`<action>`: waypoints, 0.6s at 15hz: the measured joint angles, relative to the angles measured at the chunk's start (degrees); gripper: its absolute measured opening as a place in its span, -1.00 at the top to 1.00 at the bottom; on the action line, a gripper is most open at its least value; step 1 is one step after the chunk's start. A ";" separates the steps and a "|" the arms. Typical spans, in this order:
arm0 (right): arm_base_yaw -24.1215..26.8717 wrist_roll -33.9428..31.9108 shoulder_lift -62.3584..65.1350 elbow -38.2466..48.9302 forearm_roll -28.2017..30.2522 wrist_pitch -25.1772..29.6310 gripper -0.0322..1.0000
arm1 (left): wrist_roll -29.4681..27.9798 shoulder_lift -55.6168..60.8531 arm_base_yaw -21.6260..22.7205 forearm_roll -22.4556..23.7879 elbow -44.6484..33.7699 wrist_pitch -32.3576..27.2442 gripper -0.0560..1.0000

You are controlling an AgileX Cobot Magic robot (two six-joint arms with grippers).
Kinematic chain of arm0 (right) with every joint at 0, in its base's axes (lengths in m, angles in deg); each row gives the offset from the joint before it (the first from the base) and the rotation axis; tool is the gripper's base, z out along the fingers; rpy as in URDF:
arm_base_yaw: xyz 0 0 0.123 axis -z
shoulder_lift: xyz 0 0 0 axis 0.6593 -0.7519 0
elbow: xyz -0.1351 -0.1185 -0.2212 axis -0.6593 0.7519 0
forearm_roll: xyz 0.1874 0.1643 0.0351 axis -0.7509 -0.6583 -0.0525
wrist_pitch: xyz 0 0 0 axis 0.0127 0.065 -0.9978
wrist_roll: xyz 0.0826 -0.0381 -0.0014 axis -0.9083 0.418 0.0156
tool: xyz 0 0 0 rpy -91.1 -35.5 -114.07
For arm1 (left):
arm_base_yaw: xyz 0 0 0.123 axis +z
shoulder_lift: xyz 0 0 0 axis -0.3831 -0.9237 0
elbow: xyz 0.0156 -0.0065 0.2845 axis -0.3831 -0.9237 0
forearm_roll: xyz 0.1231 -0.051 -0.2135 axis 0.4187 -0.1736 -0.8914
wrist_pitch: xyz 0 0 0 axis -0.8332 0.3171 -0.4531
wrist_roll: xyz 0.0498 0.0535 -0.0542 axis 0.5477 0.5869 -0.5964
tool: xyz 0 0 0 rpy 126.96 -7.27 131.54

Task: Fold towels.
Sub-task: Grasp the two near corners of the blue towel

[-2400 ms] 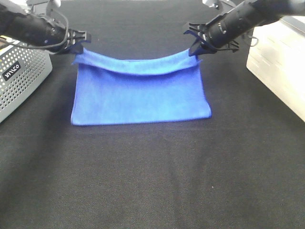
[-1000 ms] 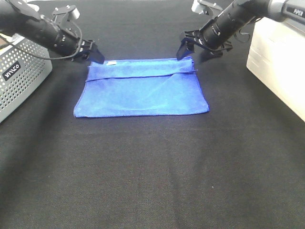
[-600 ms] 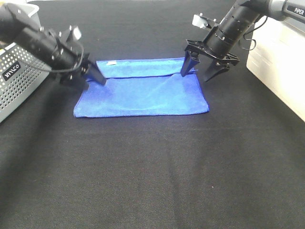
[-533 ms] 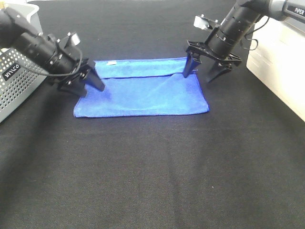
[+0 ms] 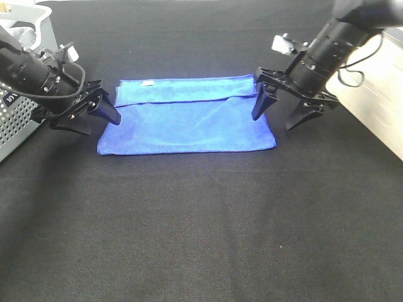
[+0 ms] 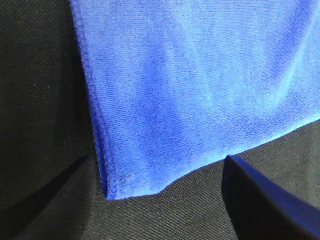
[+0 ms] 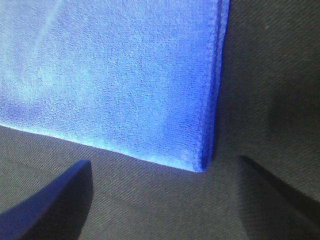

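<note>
**Towel lies flat, folded once, with an open gripper at each near corner**

The towel [image 5: 186,123] is blue. It rests on the black tabletop [image 5: 201,239], in the middle from side to side and closer to the far edge. It looks folded in half. The top layer stops a bit short, so a strip of the bottom layer shows along the far side.

The left gripper [image 5: 101,124] sits at the towel's near left corner [image 6: 117,187]. Its fingers [image 6: 260,200] are spread wide, one on each side of the corner, and they hold nothing.

The right gripper [image 5: 272,122] does the same at the near right corner [image 7: 202,165]. Its fingers [image 7: 55,200] are wide apart and empty too.

I think they sit this way so each one can pinch a corner for the next fold. Pinching both corners together should keep the edge straight.

A gray basket [image 5: 9,126] stands at the left edge. A white box [image 5: 384,119] stands at the right edge.
</note>
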 joint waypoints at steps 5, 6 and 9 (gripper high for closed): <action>0.00 1.03 0.46 1.15 -0.17 -2.64 -0.47 | -0.29 0.00 -0.17 0.17 0.00 0.74 -0.39; 0.00 1.03 0.40 1.15 0.06 -2.98 -0.47 | -0.80 0.00 -0.17 0.17 0.00 1.95 -0.39; 0.00 1.49 -1.60 1.15 0.00 -5.10 -0.47 | -2.18 -0.46 -0.17 -0.06 0.00 5.10 -0.39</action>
